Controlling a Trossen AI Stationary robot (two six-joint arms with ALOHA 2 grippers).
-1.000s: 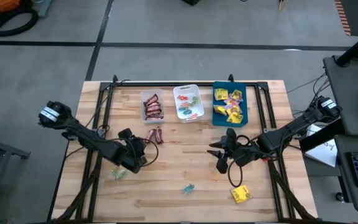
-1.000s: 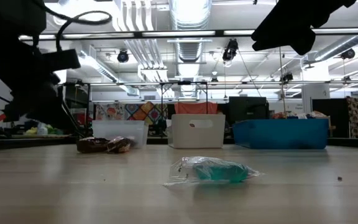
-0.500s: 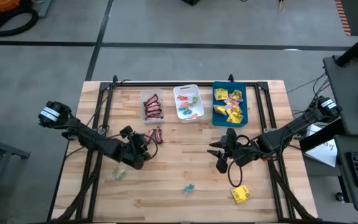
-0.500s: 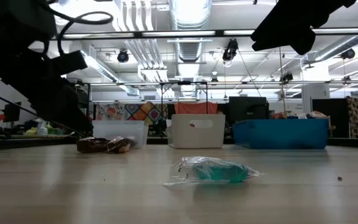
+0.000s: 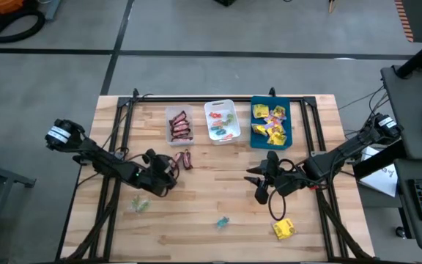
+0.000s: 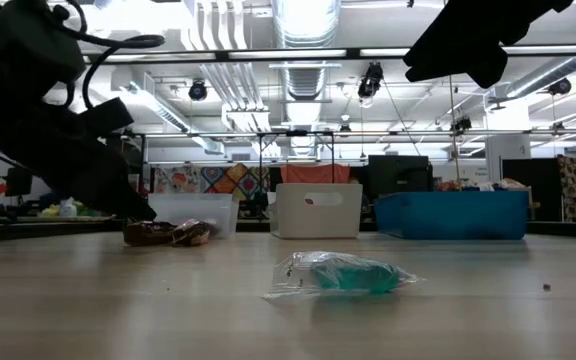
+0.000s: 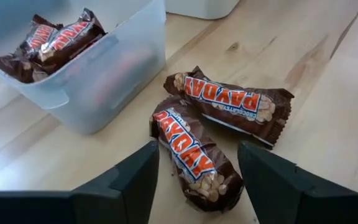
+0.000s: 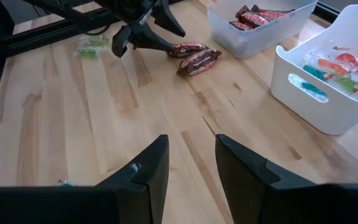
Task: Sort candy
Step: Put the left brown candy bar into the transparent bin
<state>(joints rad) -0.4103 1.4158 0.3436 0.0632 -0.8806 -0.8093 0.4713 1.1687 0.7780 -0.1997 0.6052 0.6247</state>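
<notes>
The left end effector is sitting low over the wooden bench, and its two dark fingers are standing wide apart. One brown candy bar is lying on the wood between those fingers, but they are not squeezing it, and I cannot tell if they are touching it. A second brown candy bar is lying right next to the first one, touching it. Both bars are resting just beside the clear tray, which is already holding more brown bars. The right end effector is waiting in the air over the middle of the bench, well away from the candy, with its fingers a little apart and nothing between them. The white tray is holding tiny see-through sweets, and the blue tray is holding yellow packets. Still loose on the bench (nobody is touching these) are a green sweet, a teal sweet and a yellow packet near the front edge.
</notes>
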